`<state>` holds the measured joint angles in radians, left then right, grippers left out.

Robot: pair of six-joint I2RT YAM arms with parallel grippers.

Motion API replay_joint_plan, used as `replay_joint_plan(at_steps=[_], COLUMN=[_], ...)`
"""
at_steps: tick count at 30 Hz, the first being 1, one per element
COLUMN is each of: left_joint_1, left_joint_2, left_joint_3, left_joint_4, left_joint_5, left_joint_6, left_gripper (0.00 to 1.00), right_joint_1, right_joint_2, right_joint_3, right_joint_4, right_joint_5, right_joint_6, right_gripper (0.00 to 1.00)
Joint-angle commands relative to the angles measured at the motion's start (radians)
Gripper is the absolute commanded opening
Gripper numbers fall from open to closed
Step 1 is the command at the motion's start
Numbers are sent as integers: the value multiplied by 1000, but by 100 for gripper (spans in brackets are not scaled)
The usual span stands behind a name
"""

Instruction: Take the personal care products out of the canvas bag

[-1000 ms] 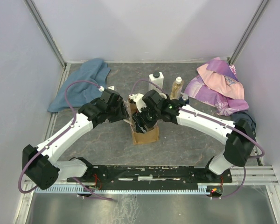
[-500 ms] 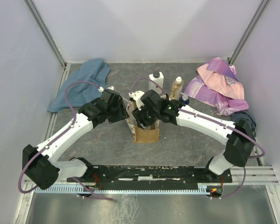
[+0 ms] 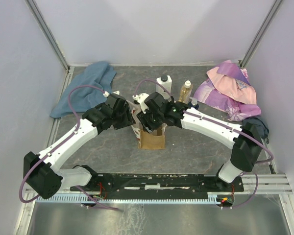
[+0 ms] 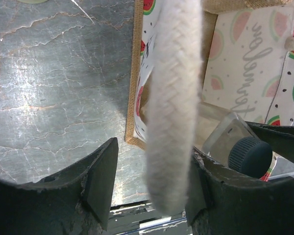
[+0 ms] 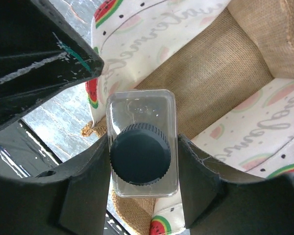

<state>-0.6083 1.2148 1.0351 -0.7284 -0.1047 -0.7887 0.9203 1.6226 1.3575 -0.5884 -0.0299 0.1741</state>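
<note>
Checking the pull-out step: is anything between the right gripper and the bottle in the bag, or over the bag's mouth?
Nothing visible does. The right gripper touches both sides of the clear bottle. The canvas bag is open above it, and the cream handle lies off to one side, between the fingers of the left gripper.

Count, all views: canvas bag (image 3: 152,141) x1. Bottles x4 in total: white bottle (image 3: 163,84) w/ dark cap x1, cream-capped bottle (image 3: 186,90) x1, clear bottle (image 5: 142,149) w/ dark cap x1, dark blue bottle x1. Cloths x2: blue cloth (image 3: 85,94), pink-purple cloth (image 3: 228,89).
</note>
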Motion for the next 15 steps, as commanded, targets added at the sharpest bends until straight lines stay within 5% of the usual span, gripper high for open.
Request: replay_joint_plan(at_steps=[1, 15], left_joint_1=[-4, -4], left_joint_2=[-23, -33], left_joint_3=[22, 7], left_joint_4=[1, 3], left_joint_5=[-26, -25], left_joint_6=[-26, -29], left_gripper=[59, 60], right_joint_1=[-5, -5], right_joint_2=[-3, -77], right_joint_3=[88, 309], right_joint_4=[-82, -235], right_joint_5=[68, 107], right_joint_6=[-20, 25], right_gripper=[29, 31])
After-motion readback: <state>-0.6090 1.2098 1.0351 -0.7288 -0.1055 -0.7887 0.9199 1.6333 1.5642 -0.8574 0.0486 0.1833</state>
